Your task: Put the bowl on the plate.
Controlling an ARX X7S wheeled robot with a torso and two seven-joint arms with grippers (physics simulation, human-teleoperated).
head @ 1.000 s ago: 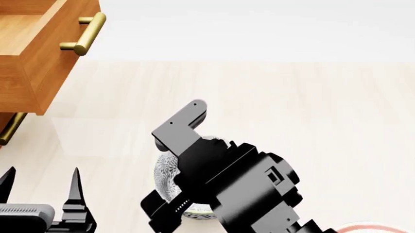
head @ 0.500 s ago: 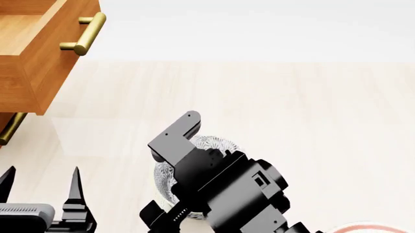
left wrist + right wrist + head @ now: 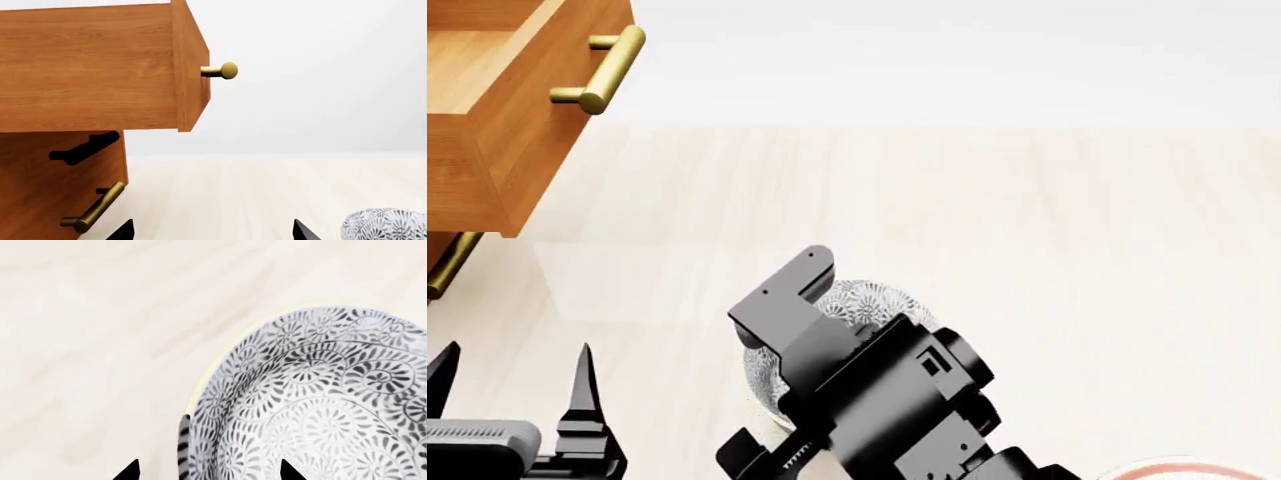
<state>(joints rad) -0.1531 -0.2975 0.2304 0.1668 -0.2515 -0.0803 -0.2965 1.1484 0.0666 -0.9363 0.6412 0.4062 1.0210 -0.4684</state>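
Your pale wooden tabletop (image 3: 1068, 230) carries an open wooden drawer (image 3: 501, 110) with a brass handle (image 3: 601, 68) at the far left. The patterned bowl (image 3: 868, 300) sits on the table, mostly hidden under your right gripper (image 3: 208, 471), whose fingers are spread astride its rim. Only a sliver of the plate (image 3: 1174, 470) shows, well apart. Your left gripper (image 3: 510, 375) rests with its fingers spread.

bowl (image 3: 874, 300) half hidden under right arm, plate (image 3: 1174, 470) cropped
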